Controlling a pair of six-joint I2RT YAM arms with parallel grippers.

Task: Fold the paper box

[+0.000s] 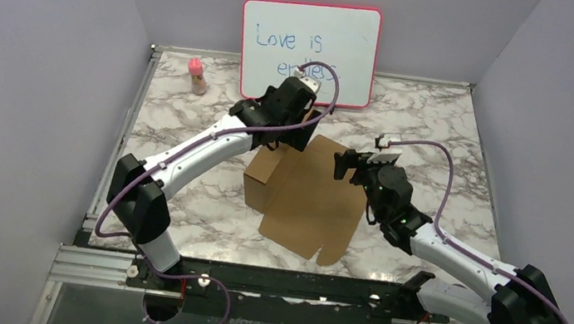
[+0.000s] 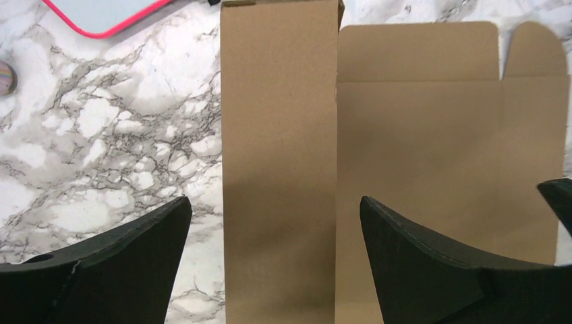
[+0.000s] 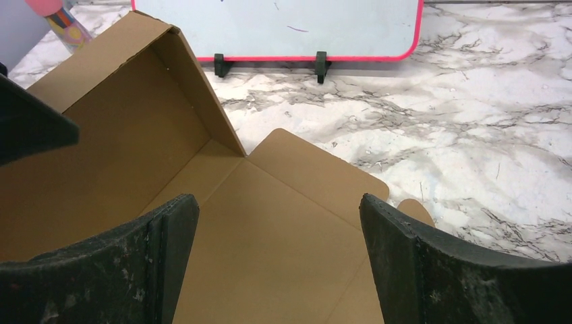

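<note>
The paper box [image 1: 309, 194] is a plain brown die-cut sheet in the middle of the table. Its left part is folded up into a hollow box body; the rest lies flat. In the left wrist view the raised panel [image 2: 280, 162] runs between the fingers beside the flat panel [image 2: 445, 148]. My left gripper [image 1: 310, 119] is open above the box's far edge and holds nothing. My right gripper [image 1: 348, 166] is open above the sheet's right side. In the right wrist view the box body [image 3: 128, 128] rises at left over the flat sheet [image 3: 283, 236].
A red-framed whiteboard [image 1: 308, 50] with blue writing stands at the back. A small pink-capped bottle [image 1: 197, 75] stands at the back left. Marble tabletop [image 1: 453, 150] lies around the box, with grey walls on both sides.
</note>
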